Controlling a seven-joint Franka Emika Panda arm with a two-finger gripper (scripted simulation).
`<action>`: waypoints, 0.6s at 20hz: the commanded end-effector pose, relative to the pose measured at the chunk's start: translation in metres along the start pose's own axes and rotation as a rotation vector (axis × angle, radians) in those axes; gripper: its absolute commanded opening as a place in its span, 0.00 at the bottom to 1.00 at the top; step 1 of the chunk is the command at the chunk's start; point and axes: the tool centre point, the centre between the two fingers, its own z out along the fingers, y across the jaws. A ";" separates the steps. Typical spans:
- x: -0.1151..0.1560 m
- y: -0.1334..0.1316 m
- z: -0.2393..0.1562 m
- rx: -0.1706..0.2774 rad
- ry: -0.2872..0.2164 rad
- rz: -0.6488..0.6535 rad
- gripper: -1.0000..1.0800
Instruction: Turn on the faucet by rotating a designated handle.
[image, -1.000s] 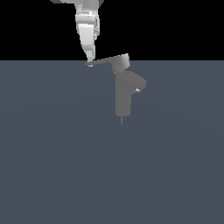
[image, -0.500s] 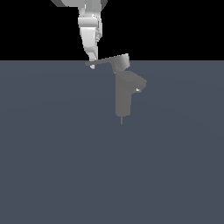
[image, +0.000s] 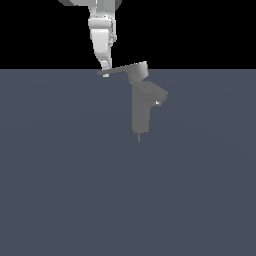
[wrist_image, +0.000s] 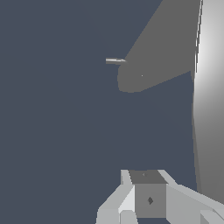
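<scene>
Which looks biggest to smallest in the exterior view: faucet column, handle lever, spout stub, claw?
1. faucet column
2. handle lever, long but thin
3. spout stub
The claw shows only its tip at the lever's end; its own size is hard to separate from the arm, so unranked.

From my exterior view I see the white arm coming down from the top edge, its gripper (image: 105, 71) meeting the free end of the handle (image: 120, 70). I cannot tell from here how the fingers stand around that tip. The handle is a thin flat lever reaching toward the exterior view's left from a lighter grey cap (image: 139, 71), rising slightly toward the cap. The cap sits atop the faucet (image: 140, 111), an upright grey column. A short spout stub (image: 157, 95) angles off toward the exterior view's right. A plain slate-blue floor (image: 60, 190) spreads beneath.
</scene>
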 end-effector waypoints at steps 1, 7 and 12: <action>0.000 0.005 0.000 0.000 0.000 0.000 0.00; -0.001 0.019 0.000 0.000 0.000 0.000 0.00; -0.001 0.031 0.000 0.000 0.000 0.000 0.00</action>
